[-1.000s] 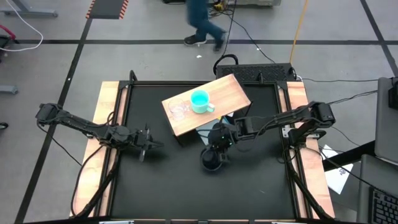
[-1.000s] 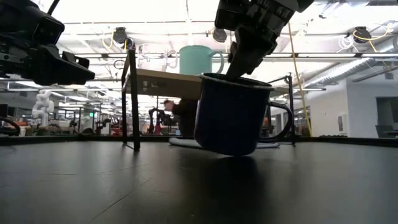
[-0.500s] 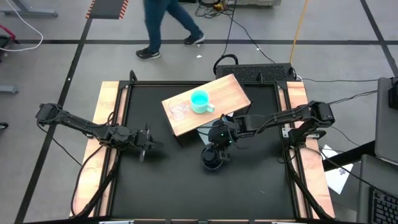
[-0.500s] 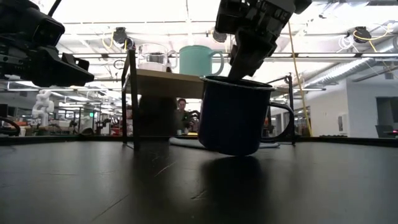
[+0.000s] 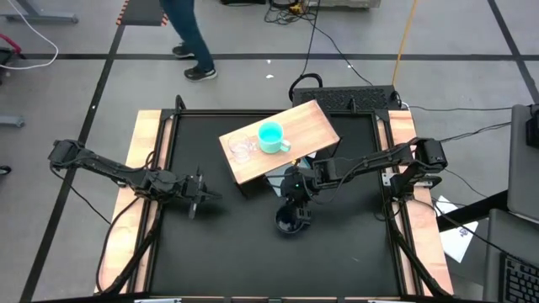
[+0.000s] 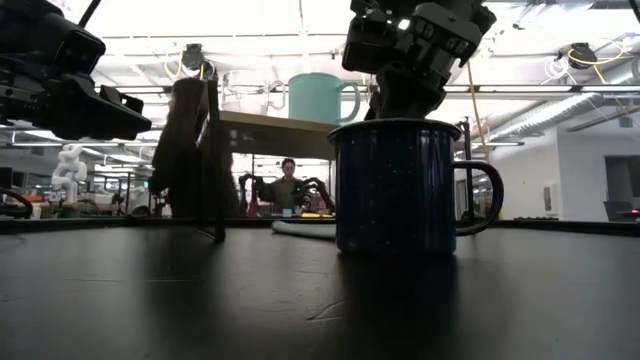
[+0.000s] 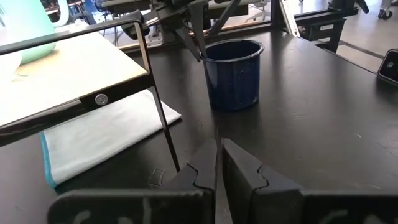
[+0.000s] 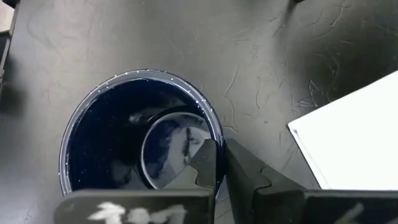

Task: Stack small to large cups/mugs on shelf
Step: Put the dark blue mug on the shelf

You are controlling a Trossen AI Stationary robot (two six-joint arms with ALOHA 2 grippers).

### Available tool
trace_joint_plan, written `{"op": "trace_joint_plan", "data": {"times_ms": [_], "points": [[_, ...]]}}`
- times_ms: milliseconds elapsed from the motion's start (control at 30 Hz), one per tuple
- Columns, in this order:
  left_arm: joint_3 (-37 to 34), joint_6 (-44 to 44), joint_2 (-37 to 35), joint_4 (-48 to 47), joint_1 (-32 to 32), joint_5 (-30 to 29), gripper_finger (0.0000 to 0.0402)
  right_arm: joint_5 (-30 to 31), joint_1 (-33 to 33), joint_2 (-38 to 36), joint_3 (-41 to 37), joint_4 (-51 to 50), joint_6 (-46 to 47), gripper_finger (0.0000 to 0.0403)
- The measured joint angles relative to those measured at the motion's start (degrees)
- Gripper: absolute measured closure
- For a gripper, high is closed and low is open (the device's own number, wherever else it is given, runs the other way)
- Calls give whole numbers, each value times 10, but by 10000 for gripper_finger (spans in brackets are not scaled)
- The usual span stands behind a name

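Navy blue enamel mug is standing upright on the dark table, in front of the shelf, with the right gripper pinching its rim, one finger inside and one outside. Turquoise mug and glass cup are sitting side by side on the shelf, unstacked, so all nesting is waiting, while the left gripper, fingers nearly together, is hanging idle well apart. No readable writing is showing

Right hand pinched closed at centre; left hand closed, idle.
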Motion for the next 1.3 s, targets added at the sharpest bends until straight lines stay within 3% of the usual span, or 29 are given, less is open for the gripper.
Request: {"op": "trace_joint_plan", "data": {"times_ms": [400,900,1300], "points": [[0,7,0,0,0,0,376,3,11,0,-1,7,-1,392],[0,8,0,0,0,2,376,3,11,1,-3,8,1,299],[0,10,0,0,0,1,376,3,11,1,-37,35,14,298]]}}
